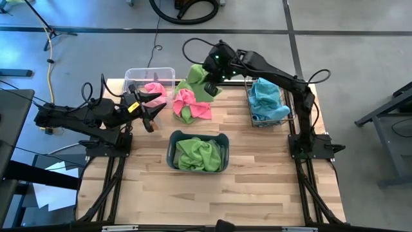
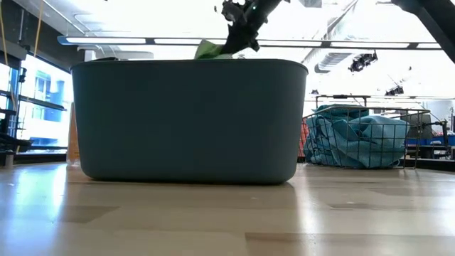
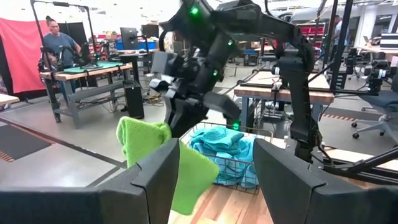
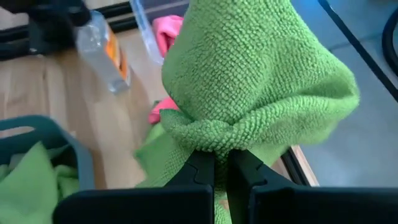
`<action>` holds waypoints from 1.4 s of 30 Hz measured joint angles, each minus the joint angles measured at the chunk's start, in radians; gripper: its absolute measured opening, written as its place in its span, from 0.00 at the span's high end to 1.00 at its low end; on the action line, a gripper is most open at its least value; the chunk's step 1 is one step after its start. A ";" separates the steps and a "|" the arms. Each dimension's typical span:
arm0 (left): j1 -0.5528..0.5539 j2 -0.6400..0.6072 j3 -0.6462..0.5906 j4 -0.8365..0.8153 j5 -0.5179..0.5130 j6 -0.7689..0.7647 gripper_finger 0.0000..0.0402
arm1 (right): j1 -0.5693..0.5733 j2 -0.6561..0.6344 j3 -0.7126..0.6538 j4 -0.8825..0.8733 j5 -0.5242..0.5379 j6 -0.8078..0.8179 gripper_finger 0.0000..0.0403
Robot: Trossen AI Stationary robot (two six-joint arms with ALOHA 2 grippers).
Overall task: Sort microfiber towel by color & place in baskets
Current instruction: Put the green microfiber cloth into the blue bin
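My right gripper (image 1: 210,84) is raised over the table's far middle, shut on a green towel (image 1: 196,81) that hangs below it. My left gripper (image 1: 150,111) is open, next to the clear plastic bin (image 1: 149,73) with a pink towel (image 1: 154,91) in it. A pile of pink and green towels (image 1: 190,106) lies on the table between the bin and the grey-blue tub (image 1: 198,152), which holds green towels. The wire-mesh basket (image 1: 268,103) at right holds blue towels. My right gripper holds the green towel by a bunched fold (image 4: 214,140) pinched between its two fingers (image 4: 200,169). The towel is lifted clear and hangs loosely below the gripper (image 3: 144,149).
Free wooden table lies near the front edge and left of the tub. The tub (image 2: 188,117) fills most of the low view, with the wire basket (image 2: 355,139) to its right. Workbenches and a person (image 3: 59,40) show in the room beyond.
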 joint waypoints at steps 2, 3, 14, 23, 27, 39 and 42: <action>0.000 0.000 0.000 0.000 0.000 -0.008 0.52 | 0.006 -0.013 0.000 -0.010 0.000 -0.016 1.00; 0.000 0.000 0.000 0.000 0.000 -0.013 0.52 | 0.008 -0.021 0.000 -0.012 0.000 -0.022 1.00; 0.000 0.000 0.000 0.000 -0.034 0.001 0.52 | 0.028 -0.177 -0.139 0.020 -0.003 -0.019 1.00; 0.000 0.000 0.000 0.001 -0.034 0.003 0.52 | 0.093 -0.628 -0.784 0.475 -0.036 0.132 1.00; 0.000 0.000 0.000 0.000 -0.034 0.004 0.52 | 0.134 -0.781 -0.945 0.565 -0.039 0.168 1.00; 0.000 0.000 0.000 0.000 -0.041 0.003 0.52 | 0.165 -1.149 -1.261 0.698 -0.055 0.220 1.00; 0.000 0.000 0.000 0.000 -0.045 0.003 0.52 | 0.165 -1.196 -1.310 0.759 -0.102 0.220 1.00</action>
